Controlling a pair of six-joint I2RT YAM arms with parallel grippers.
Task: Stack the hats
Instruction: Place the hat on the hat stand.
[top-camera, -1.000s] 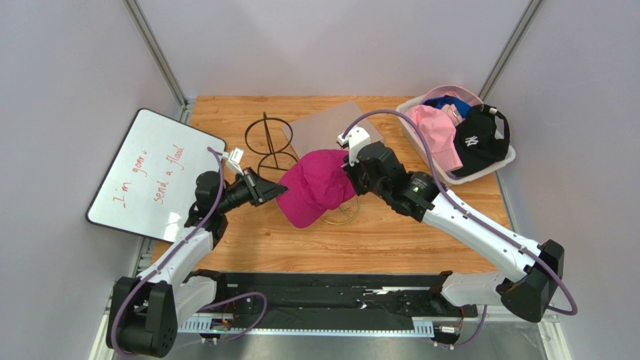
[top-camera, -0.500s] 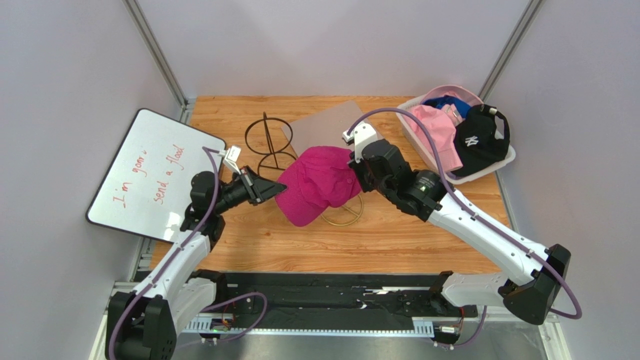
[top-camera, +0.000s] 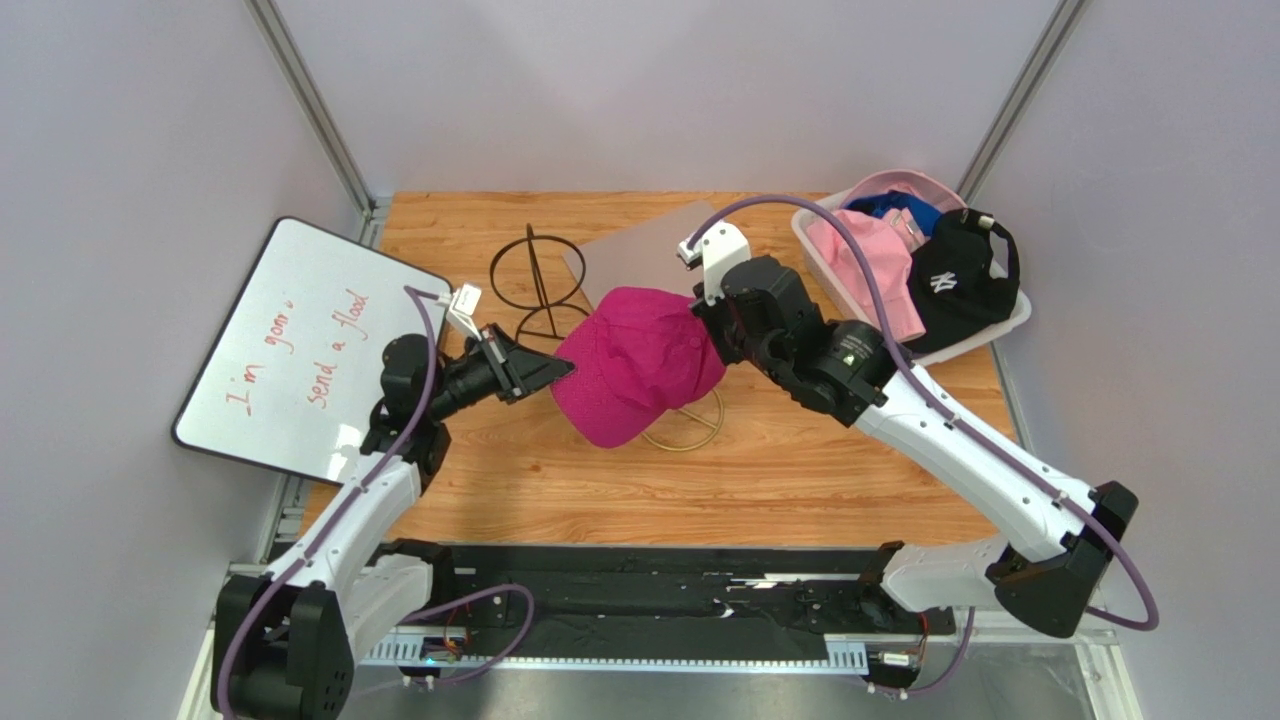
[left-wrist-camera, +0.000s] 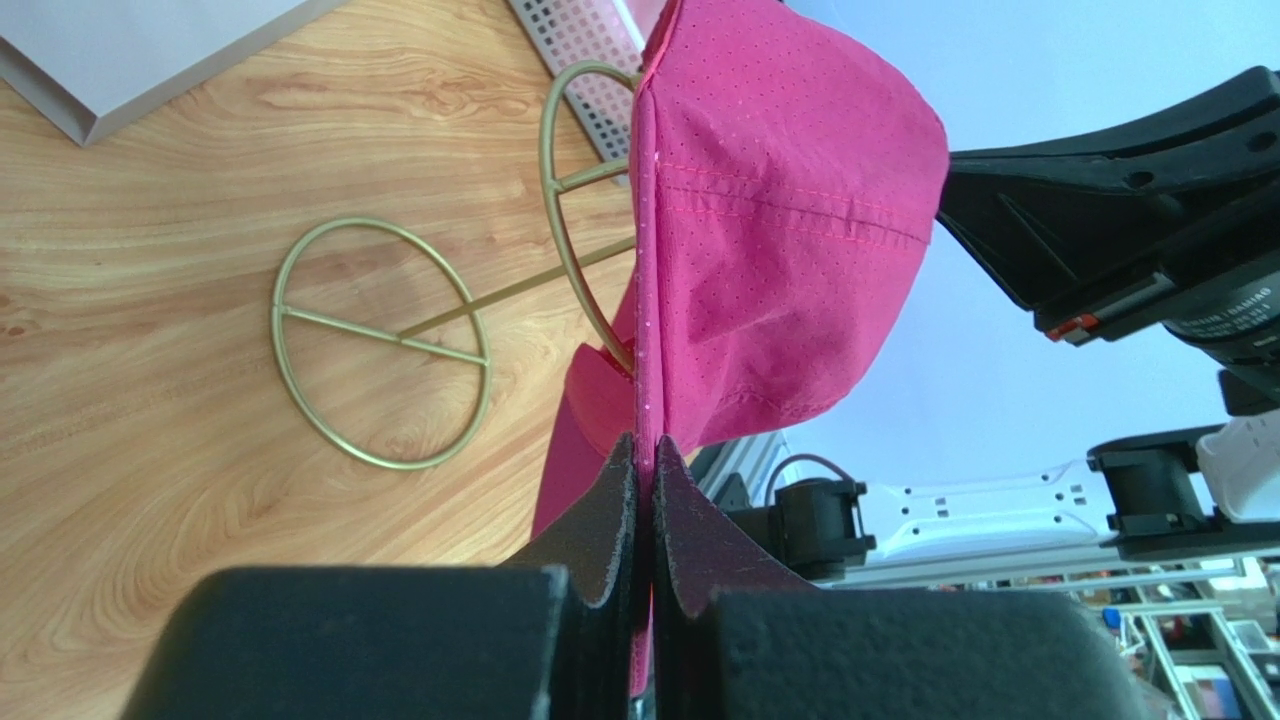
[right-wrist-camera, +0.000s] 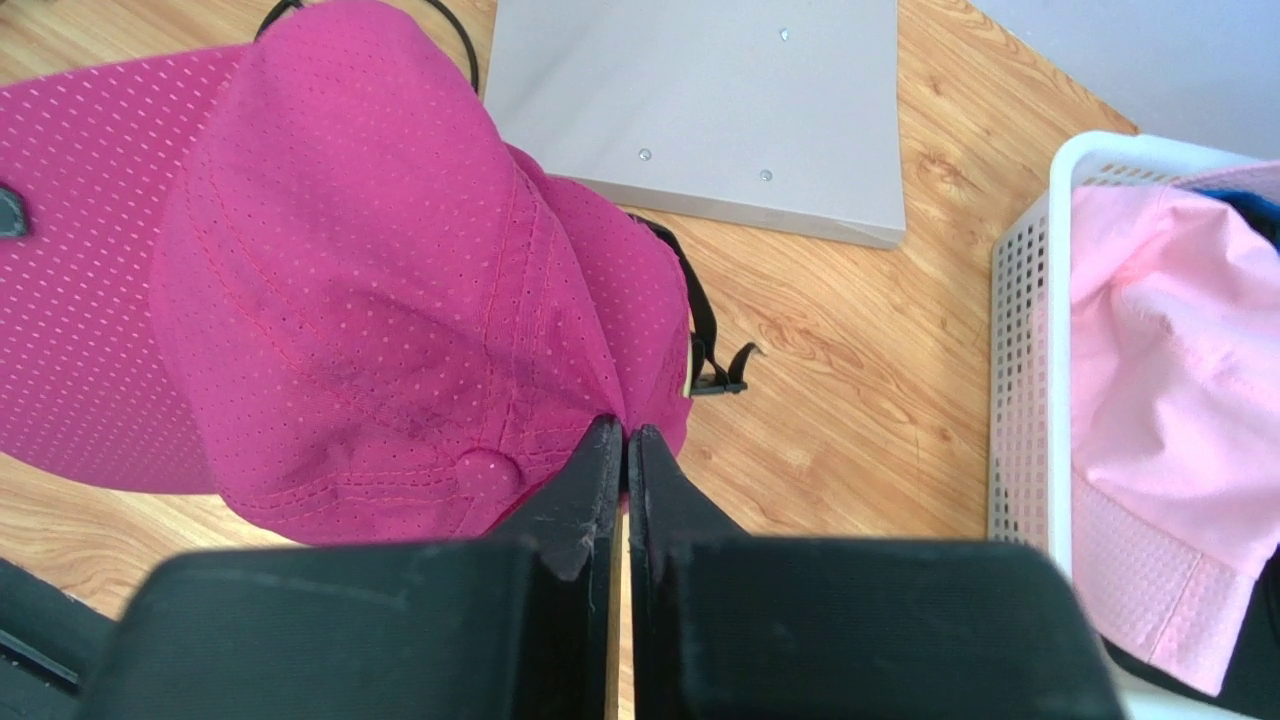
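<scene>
A magenta baseball cap hangs in the air over the gold wire frame, held from both sides. My left gripper is shut on the cap's brim edge. My right gripper is shut on the cap's rear crown. In the left wrist view the gold frame's top ring stands just beside the cap's opening. A pink hat, a black cap and a blue hat lie in the white mesh basket at the back right.
A black wire frame stands behind the cap to the left. A grey flat board lies at the back centre. A whiteboard with red writing leans off the table's left edge. Walls and metal posts enclose the table.
Both grippers have carried the magenta cap slightly up and toward the back, over the gold frame. The right arm has shifted back; the basket hats have not moved.
</scene>
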